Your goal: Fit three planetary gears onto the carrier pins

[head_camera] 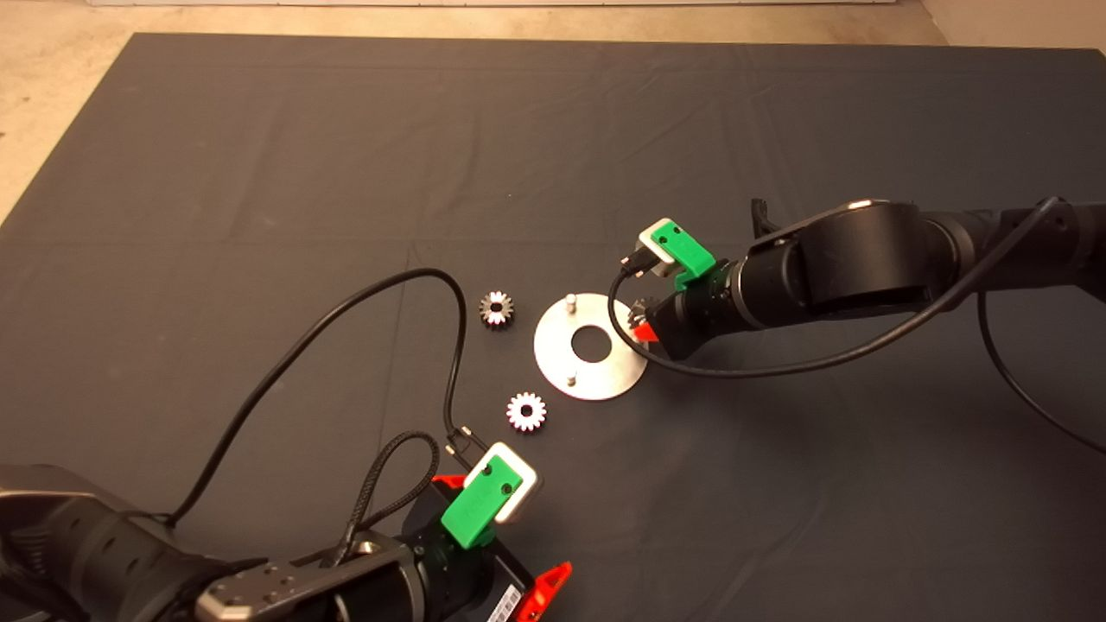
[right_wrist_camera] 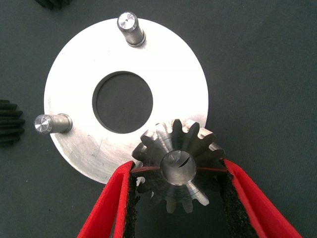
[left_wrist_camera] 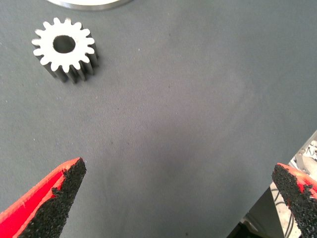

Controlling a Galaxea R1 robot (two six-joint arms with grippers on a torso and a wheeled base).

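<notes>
My right gripper [right_wrist_camera: 179, 186], reaching over the disc [head_camera: 590, 346], pinches one gear [right_wrist_camera: 179, 168] above a pin; my left gripper [left_wrist_camera: 178, 198] waits spread. Three gears, two bare pins.

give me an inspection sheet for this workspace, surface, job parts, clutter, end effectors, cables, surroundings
Surface: dark mat, creased.
Job's things: carrier disc flat on the mat; two carrier pins bare; the third pin shows through the bore of the held gear. Two loose gears lie on the mat beside the disc.
Clutter: nothing seen.
End effectors: right end effector shut on a gear at the disc's edge; left end effector open above bare mat, short of the nearer loose gear.
Cables: black cable loops over the mat from the left arm; another hangs along the right arm.
Surroundings: pale floor beyond the mat.
</notes>
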